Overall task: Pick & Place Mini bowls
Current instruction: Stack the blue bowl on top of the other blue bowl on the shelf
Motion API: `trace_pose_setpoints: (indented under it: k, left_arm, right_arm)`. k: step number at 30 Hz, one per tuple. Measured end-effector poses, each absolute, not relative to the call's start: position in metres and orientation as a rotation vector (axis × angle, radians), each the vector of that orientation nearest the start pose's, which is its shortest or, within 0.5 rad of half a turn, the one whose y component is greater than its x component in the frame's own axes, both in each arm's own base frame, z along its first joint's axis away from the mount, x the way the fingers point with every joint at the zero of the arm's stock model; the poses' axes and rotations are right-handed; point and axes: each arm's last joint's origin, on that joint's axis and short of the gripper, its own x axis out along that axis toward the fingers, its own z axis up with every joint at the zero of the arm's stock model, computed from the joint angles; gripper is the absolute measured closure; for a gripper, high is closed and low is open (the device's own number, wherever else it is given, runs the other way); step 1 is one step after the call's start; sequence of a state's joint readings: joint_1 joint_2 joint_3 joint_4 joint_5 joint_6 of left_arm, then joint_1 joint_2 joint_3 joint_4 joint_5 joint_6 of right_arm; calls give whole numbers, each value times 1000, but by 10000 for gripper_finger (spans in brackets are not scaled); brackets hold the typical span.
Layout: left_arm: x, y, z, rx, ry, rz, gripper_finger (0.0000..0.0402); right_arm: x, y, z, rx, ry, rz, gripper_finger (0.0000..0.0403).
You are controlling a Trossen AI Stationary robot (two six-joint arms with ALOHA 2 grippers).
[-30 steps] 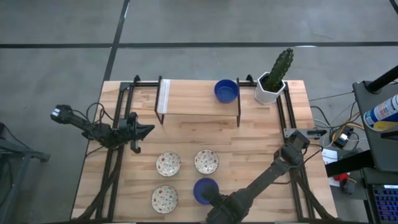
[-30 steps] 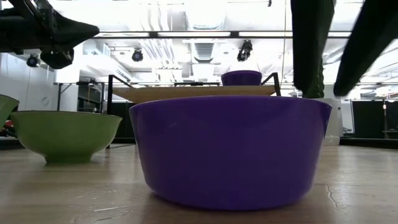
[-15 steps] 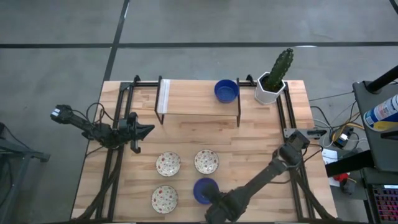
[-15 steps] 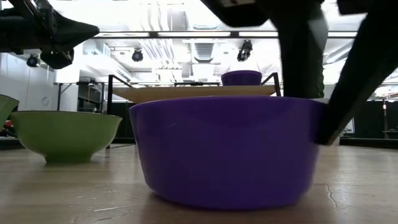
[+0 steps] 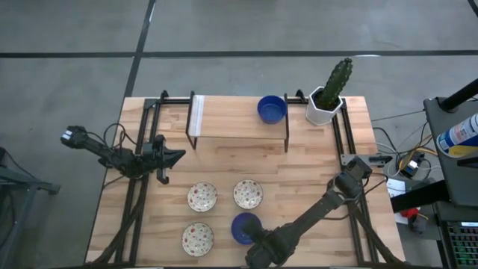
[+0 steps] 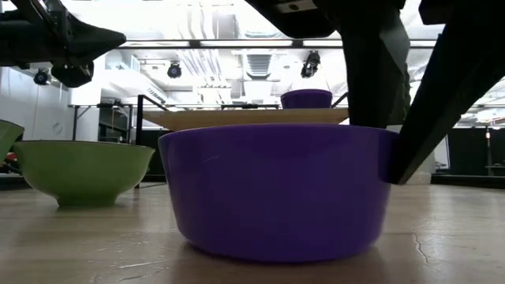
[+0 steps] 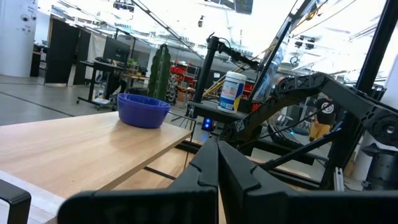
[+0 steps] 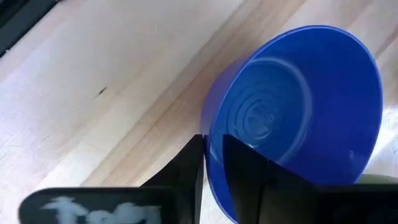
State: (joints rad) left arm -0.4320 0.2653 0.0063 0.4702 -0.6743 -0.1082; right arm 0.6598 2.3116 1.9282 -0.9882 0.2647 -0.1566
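At the near edge of the surface [image 5: 314, 161], the right end effector [image 8: 211, 158] pinches a blue bowl's [image 5: 245, 226] rim thinly, so lifting could let it slip.

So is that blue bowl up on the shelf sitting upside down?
No, the blue bowl on the wooden shelf sits upright, its hollow facing up.

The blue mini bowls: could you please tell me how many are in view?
2. One blue bowl sits on the raised wooden shelf beside the cactus pot; the other blue bowl is at the table's near edge, gripped by the right pincer.
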Motion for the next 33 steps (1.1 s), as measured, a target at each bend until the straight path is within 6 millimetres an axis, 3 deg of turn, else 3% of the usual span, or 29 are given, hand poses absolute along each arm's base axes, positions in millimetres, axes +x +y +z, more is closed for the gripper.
trace_pose_setpoints:
  k: [6, 14, 23, 33]
  left_arm:
    - [104, -28, 187, -218, -193, 232, 401]
    - [104, -28, 187, -218, -193, 232, 401]
    - [104, -28, 187, -218, -193, 232, 401]
    - [104, -28, 187, -219, -193, 231, 401]
  right_arm:
    - [373, 280, 168, -746, 1221, 437, 388]
    - [372, 280, 173, -739, 1235, 422, 394]
    - [370, 284, 207, -742, 1231, 373, 394]
    - [358, 273, 264, -764, 1239, 244, 394]
